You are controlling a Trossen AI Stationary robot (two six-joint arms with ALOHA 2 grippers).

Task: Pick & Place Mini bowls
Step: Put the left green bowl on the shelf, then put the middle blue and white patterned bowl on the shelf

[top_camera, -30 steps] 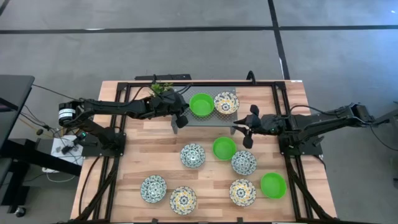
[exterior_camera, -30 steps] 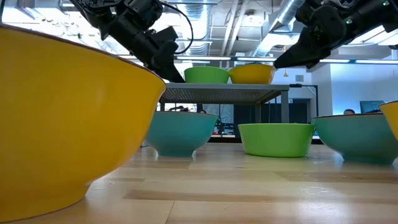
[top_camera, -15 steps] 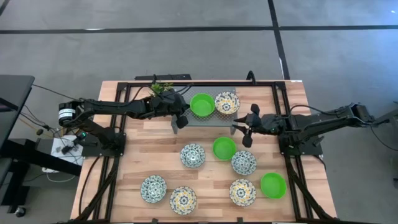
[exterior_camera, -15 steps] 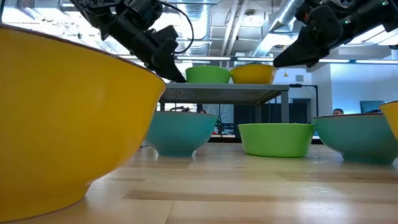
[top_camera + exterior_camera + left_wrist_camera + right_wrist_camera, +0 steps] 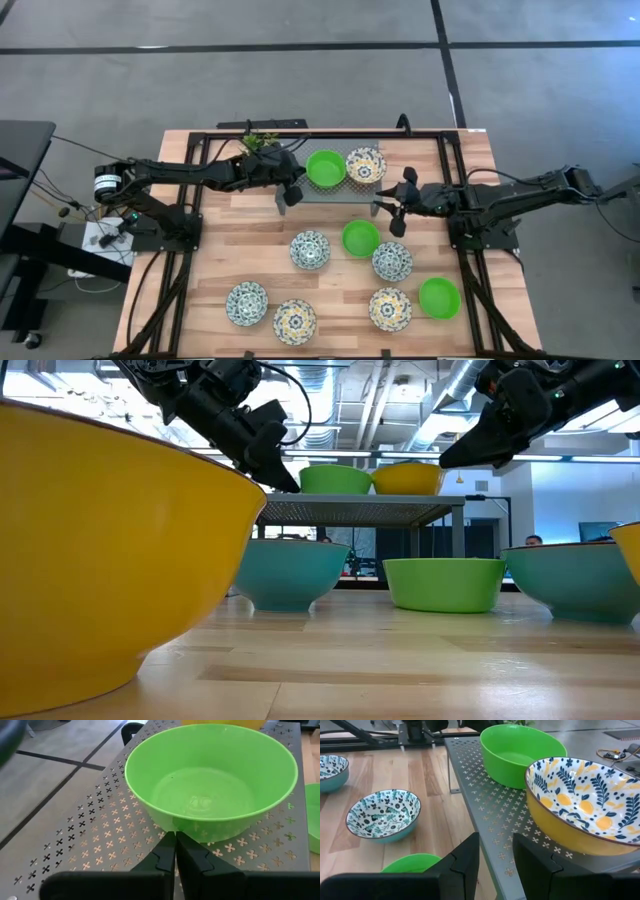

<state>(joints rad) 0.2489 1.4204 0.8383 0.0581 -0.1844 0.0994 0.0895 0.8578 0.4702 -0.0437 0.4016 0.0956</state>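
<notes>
A plain green mini bowl [image 5: 325, 168] and a yellow floral mini bowl [image 5: 364, 165] stand side by side on the grey perforated stand [image 5: 345, 190] at the table's far middle. My left gripper [image 5: 292, 190] is shut, at the green bowl's left side [image 5: 210, 775]. My right gripper [image 5: 392, 212] is open and empty, just off the stand's right near corner, with the yellow floral bowl [image 5: 580, 800] ahead of it. Several more mini bowls rest on the wooden table, among them a green one [image 5: 360, 238] and a floral one [image 5: 310, 250]. My left gripper has its shut fingertips [image 5: 175, 840] against the lower outer wall [image 5: 176, 824] of the green bowl, on the bowl's left side. The fingers slant down from the table's left over the stand's top. The bowl stands upright on the stand.
A green plant sprig [image 5: 262, 141] sits behind my left gripper at the table's far edge. On the near half of the table are several floral bowls [image 5: 246, 302] and another green bowl [image 5: 439, 298]. One large yellow bowl [image 5: 110, 550] fills the low view's left.
My left gripper has crept slightly toward the table's right edge, still shut. The green bowl and the yellow floral bowl beside it have slid a little to the right along the stand's top.
</notes>
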